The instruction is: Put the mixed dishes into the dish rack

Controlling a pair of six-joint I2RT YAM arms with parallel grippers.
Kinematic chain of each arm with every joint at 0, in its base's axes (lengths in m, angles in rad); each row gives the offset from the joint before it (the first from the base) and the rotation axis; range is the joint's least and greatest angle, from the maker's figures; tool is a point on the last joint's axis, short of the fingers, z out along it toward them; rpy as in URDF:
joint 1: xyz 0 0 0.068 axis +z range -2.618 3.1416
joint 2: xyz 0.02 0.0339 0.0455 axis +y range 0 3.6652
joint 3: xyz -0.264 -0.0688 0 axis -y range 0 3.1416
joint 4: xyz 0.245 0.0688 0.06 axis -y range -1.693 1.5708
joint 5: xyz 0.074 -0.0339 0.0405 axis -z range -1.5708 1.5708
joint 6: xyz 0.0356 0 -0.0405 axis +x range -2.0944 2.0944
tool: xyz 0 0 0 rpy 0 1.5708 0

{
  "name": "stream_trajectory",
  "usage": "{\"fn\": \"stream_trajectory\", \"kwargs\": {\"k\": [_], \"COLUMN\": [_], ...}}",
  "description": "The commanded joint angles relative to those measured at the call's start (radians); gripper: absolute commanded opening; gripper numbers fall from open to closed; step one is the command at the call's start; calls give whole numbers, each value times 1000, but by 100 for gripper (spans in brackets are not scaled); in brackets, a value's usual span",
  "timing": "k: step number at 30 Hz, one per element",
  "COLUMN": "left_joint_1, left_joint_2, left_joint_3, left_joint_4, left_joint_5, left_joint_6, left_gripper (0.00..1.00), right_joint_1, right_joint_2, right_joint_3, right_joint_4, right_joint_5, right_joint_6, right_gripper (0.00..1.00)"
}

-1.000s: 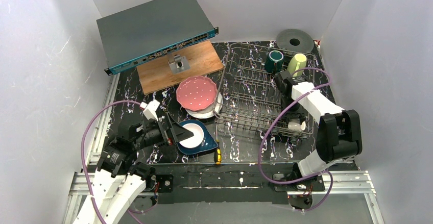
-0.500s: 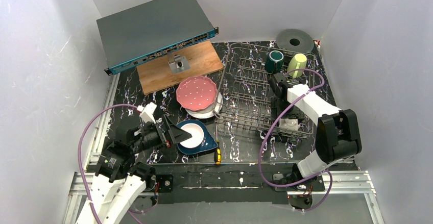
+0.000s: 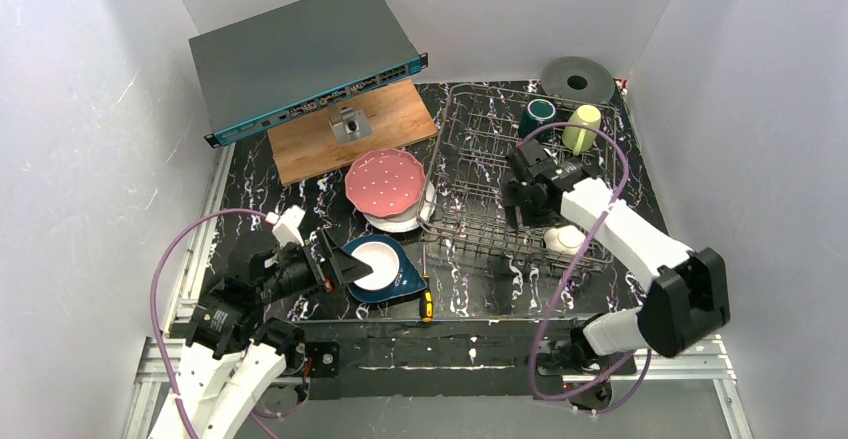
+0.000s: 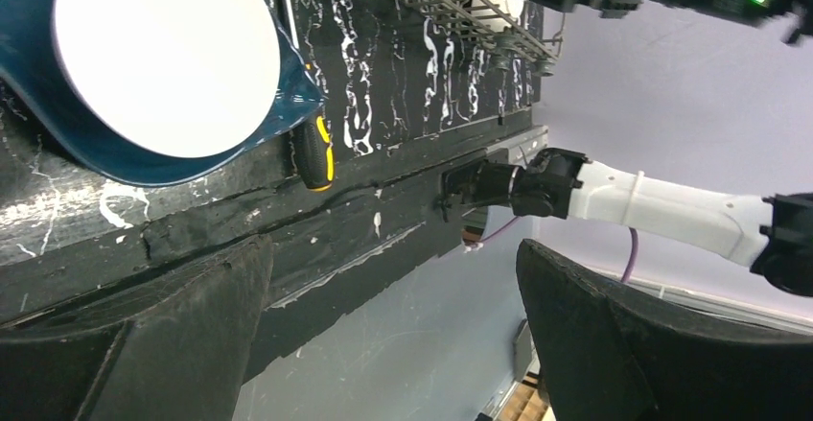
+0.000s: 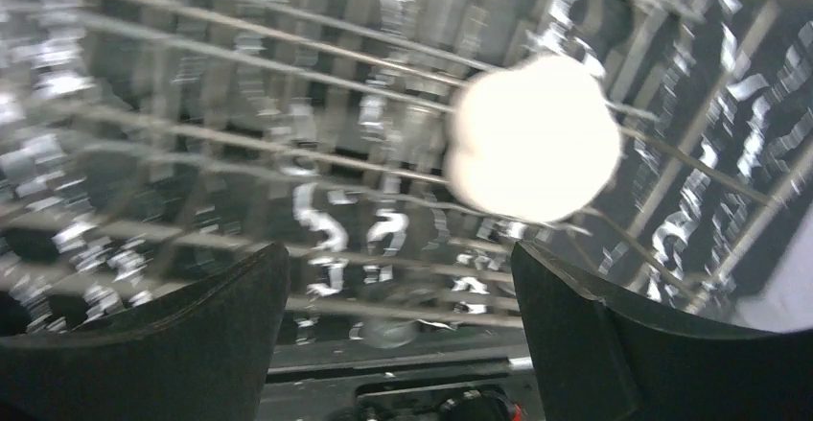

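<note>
Cream flower dish [image 3: 562, 238] now lies in the rack's [image 3: 470, 149] lower-right corner; my right gripper [image 5: 398, 258] has swung left off it, fingers wide, empty. So that one's loaded. Left gripper [image 4: 393, 258], wide and empty too, waits beside the bowl [image 3: 380, 264] at lower left.

Top view evenly lit and sharp; right wrist view motion-blurred, its cream dish [image 5: 533, 138] blown white.

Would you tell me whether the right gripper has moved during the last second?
Yes: the right gripper has shifted left, away from the cream dish, and toward the middle of the dish rack.
</note>
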Motion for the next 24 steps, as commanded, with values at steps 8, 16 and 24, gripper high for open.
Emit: {"fn": "stream_trajectory", "kwargs": {"k": [8,16,24], "left_joint_1": [-1,-1,-1], "left_joint_2": [90,198,307], "left_joint_3": [-31,-59,-47], "left_joint_4": [-80,-65,-35], "left_joint_5": [-87,-124,-161], "left_joint_6": [70,57,118], "left_gripper": [95,91,87], "right_joint_1": [206,206,205], "right_joint_2": [-314,-360,-361], "right_joint_3": [-46,-80,-77], "right_joint_4": [485,644,601], "right_joint_5": [-564,-725,-682], "right_joint_6": [92,97,59], "right_gripper": [98,98,98]}}
